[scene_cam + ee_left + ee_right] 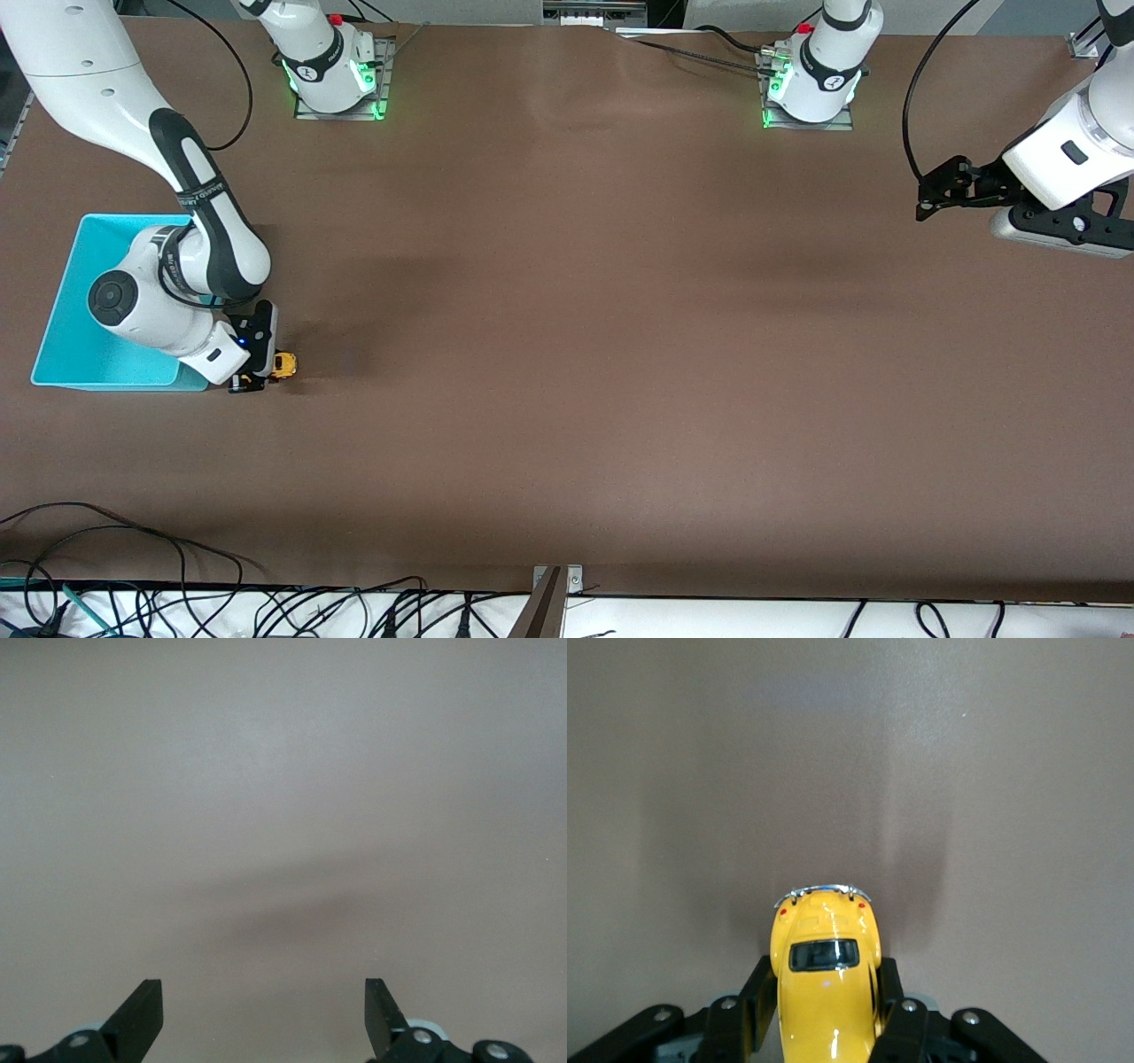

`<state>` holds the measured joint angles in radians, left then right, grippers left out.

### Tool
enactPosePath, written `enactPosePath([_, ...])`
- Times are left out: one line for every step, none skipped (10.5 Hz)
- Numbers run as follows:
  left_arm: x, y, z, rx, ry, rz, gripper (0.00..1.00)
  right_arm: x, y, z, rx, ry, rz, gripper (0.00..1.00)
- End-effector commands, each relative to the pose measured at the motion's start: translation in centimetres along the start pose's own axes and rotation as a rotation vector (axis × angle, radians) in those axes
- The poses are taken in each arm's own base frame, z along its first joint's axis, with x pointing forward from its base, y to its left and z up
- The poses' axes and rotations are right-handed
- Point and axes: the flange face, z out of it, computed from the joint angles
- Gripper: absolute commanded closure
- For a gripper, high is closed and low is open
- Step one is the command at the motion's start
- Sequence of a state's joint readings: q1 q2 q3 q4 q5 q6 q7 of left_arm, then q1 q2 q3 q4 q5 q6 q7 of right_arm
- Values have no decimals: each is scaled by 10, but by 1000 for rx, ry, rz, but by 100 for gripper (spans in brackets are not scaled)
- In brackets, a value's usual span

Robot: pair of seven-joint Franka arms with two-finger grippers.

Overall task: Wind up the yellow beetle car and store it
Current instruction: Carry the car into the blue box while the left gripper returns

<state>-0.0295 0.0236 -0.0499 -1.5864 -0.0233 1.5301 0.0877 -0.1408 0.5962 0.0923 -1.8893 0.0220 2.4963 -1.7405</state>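
Observation:
The yellow beetle car point(283, 364) is low at the brown table, just beside the corner of the turquoise bin point(89, 257) nearest the front camera. My right gripper point(273, 372) is shut on it. In the right wrist view the black fingers point(764, 992) press on both sides of the car point(826, 983), whose rear window and bumper point away from the wrist. The right arm's wrist hangs over the bin's edge. My left gripper point(935, 190) waits in the air over the left arm's end of the table, open, with only bare table between its fingers point(146, 1010).
The turquoise bin stands at the right arm's end of the table, and the part of its floor that shows has nothing on it. Cables point(133, 549) and a metal bracket point(554, 598) lie along the table edge nearest the front camera. Both arm bases point(337, 80) stand at the farthest edge.

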Motion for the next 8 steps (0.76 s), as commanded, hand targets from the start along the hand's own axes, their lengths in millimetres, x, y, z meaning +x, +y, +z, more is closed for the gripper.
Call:
enactPosePath([2,-1,-5,-14,-6,-6,0,5,-4,-63,36,22,-18,100])
enactPosePath([2,-2,-5,-14,-6,-8,0,8,-7,-88,53,24,-20,100])
enactPosePath([2,-2,-4,-14,-8,-8,0,11,-12,-110,71,24,-24,100])
enactPosePath([2,-2,-4,-14,-8,-8,0,12,-18,-133,73,21,-27,100])
enactPosePath([2,-2,-4,-14,-8,-8,0,15,-30,-155,81,14,-33,100])
enactPosePath([2,-1,-4,-14,-8,-6,0,5,-44,-175,90,3,-34,100])
enactPosePath([2,-1,-4,-14,-8,-6,0,-11,-55,-184,95,5,-80,99])
enactPosePath([2,-1,-4,-15,-8,-6,0,-31,-71,-184,103,11,-135,99])
